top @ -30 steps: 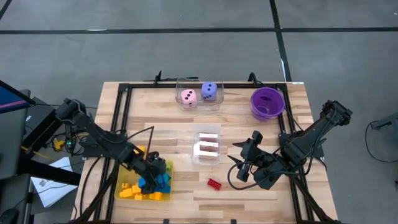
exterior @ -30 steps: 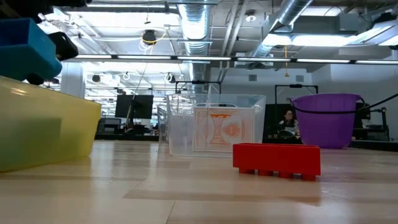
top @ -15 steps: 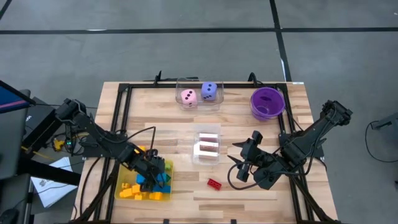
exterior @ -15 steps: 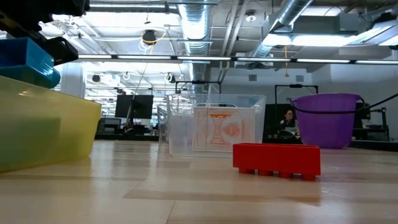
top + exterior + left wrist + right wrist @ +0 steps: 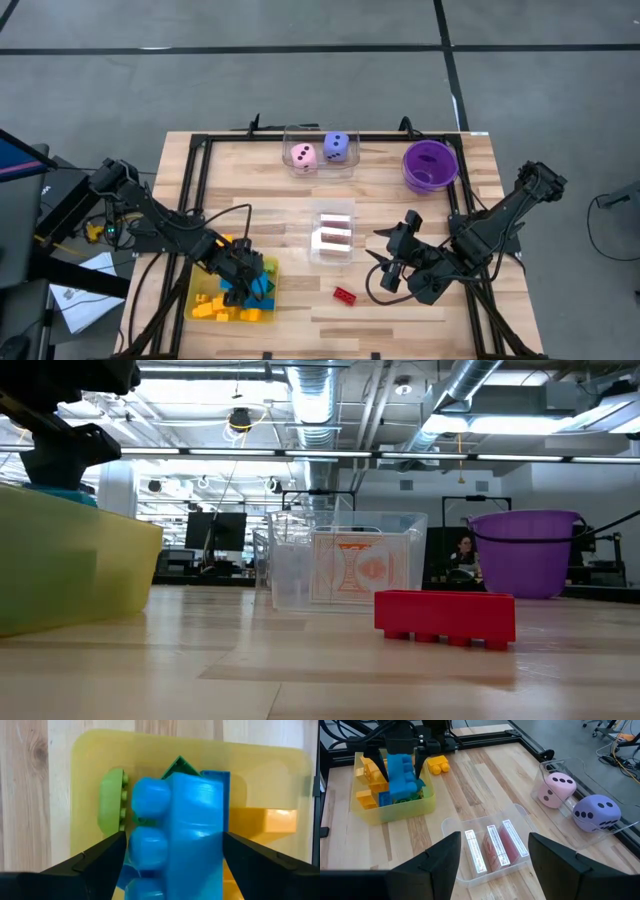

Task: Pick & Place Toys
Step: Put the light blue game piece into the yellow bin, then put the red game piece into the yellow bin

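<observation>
Left wrist view shows our left gripper [image 5: 172,857] spread wide around the blue brick [image 5: 187,835], releasing it into the yellow tray [image 5: 90,775] with the other bricks, while our right gripper [image 5: 492,865] waits half-open, empty, near the card box [image 5: 490,847].

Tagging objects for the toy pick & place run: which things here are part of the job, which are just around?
Job:
- blue brick between the left gripper fingers, over the yellow tray
- red brick loose on the table
- pink die, purple die
- cards

Just around:
- clear boxes
- purple bowl
- right gripper, waiting
</observation>
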You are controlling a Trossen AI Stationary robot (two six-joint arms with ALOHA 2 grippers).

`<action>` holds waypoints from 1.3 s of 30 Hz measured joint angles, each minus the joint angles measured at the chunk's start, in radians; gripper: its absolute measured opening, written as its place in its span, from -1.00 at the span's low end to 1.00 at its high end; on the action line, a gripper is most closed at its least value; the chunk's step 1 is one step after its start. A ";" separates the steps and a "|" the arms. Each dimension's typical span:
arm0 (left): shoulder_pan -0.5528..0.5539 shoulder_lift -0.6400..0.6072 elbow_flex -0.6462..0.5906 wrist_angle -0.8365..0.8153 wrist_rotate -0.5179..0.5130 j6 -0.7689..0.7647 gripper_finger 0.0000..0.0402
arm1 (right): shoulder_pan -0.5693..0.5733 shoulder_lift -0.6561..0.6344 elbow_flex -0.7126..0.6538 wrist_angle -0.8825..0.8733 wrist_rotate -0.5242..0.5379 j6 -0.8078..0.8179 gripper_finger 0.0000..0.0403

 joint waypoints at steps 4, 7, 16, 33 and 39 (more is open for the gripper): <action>0.000 0.000 0.000 0.001 0.000 0.000 0.62 | 0.000 0.000 0.000 0.000 0.000 0.000 0.12; 0.000 -0.001 0.000 0.001 0.000 0.000 0.62 | 0.000 0.000 0.000 0.000 0.000 0.000 0.12; 0.000 -0.053 0.000 0.002 -0.005 0.008 0.62 | 0.000 0.000 0.000 0.000 0.000 0.000 0.12; 0.000 -0.280 0.000 0.447 -0.154 0.367 0.61 | 0.000 0.000 0.000 -0.022 0.000 0.001 0.12; -0.021 -0.226 0.002 0.744 -0.113 0.689 0.61 | 0.000 0.000 0.000 -0.075 -0.006 0.060 0.12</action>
